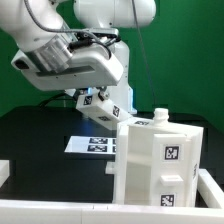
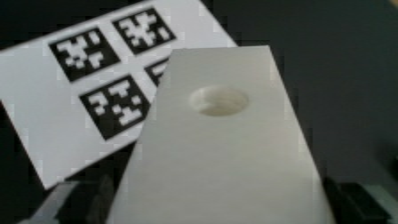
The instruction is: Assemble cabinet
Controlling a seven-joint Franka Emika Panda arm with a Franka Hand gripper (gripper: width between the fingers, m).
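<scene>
A tall white cabinet box (image 1: 158, 160) with square tags on its side stands at the exterior view's right front, with a small knob (image 1: 160, 114) on top. My gripper (image 1: 97, 98) hangs above the table behind it, apart from the box. It is shut on a thick, long white block that bears tags. In the wrist view the block (image 2: 222, 130) fills the middle between my dark fingers (image 2: 75, 203), and a round dimple (image 2: 219, 100) shows on its face. My gripper (image 2: 217, 207) holds the block at its wide end.
The marker board (image 1: 88, 144) lies flat on the black table under the held block, and it also shows in the wrist view (image 2: 98, 75). A low white rim (image 1: 100, 211) borders the table at the front and sides.
</scene>
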